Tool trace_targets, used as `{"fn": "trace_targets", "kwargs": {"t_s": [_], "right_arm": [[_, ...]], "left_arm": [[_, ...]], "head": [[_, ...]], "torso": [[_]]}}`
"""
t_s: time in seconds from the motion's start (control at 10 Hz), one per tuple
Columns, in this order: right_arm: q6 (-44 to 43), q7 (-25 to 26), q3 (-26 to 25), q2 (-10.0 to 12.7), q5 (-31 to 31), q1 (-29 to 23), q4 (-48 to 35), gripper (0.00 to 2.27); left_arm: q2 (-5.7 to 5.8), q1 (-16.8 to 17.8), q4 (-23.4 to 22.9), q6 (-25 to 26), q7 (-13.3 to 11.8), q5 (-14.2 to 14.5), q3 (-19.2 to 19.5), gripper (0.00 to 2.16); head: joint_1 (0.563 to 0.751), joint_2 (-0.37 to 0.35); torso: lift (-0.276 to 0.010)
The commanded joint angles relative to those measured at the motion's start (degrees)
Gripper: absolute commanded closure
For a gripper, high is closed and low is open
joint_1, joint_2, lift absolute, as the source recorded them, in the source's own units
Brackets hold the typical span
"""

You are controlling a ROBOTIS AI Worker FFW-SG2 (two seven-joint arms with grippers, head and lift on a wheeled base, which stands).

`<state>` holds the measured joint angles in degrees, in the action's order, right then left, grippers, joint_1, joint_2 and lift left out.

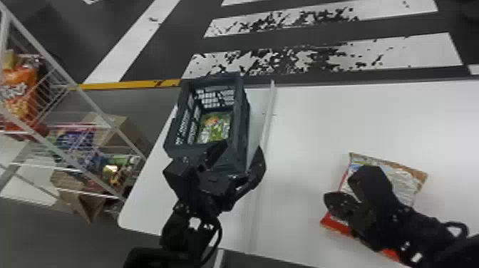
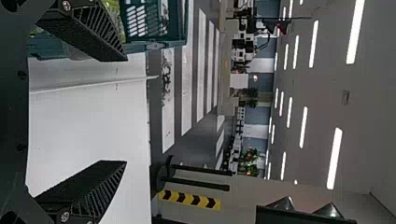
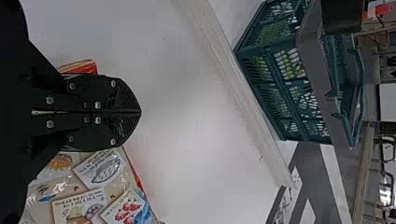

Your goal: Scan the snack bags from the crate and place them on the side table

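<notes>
Right gripper [image 1: 330, 200], head view: above a red-edged snack bag [image 1: 404, 175] lying on the white table [image 1: 320, 124]. Left gripper [image 1: 239, 154]: at the crate's [image 1: 243, 94] near end. Green snack bag [image 1: 215, 128]: inside the crate.
Left wrist view: fingers [image 2: 95, 32] spread apart, crate beside one.
Right wrist view: fingers [image 3: 122, 100] closed against each other.

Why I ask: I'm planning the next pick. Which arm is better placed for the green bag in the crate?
Left, most likely: the left gripper is open at the crate, with the green bag inside; the right gripper is shut, over the other bag.
</notes>
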<state>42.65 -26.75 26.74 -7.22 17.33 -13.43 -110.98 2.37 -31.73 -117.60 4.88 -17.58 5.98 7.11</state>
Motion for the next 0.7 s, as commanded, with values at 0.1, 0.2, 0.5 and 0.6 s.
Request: {"fn": "trace_targets", "kwargs": {"t_s": [0.1, 0.2, 0.5, 0.6], "right_arm": [[0.91, -0.84, -0.37, -0.61, 1.75, -0.98, -0.29, 2.24], [0.91, -0.84, -0.81, -0.87, 2.18, -1.24, -0.55, 2.24], [0.91, -0.93, -2.13, -0.96, 1.75, -1.24, -1.08, 2.24], [0.91, -0.93, -1.6, -0.78, 1.66, -0.89, -1.08, 2.24]], "left_arm": [[0.0, 0.09, 0.0, 0.7, 0.0, -0.01, 0.01, 0.09], [0.0, 0.17, 0.09, 0.7, 0.0, -0.01, -0.08, 0.09], [0.0, 0.44, 0.35, 0.88, 0.0, -0.01, -0.16, 0.09], [0.0, 0.44, 0.26, 0.88, 0.0, -0.01, -0.16, 0.09]], "head": [[0.695, 0.33], [0.695, 0.325], [0.695, 0.298], [0.695, 0.292]], "torso": [[-0.094], [-0.094], [-0.094], [-0.094]]}}
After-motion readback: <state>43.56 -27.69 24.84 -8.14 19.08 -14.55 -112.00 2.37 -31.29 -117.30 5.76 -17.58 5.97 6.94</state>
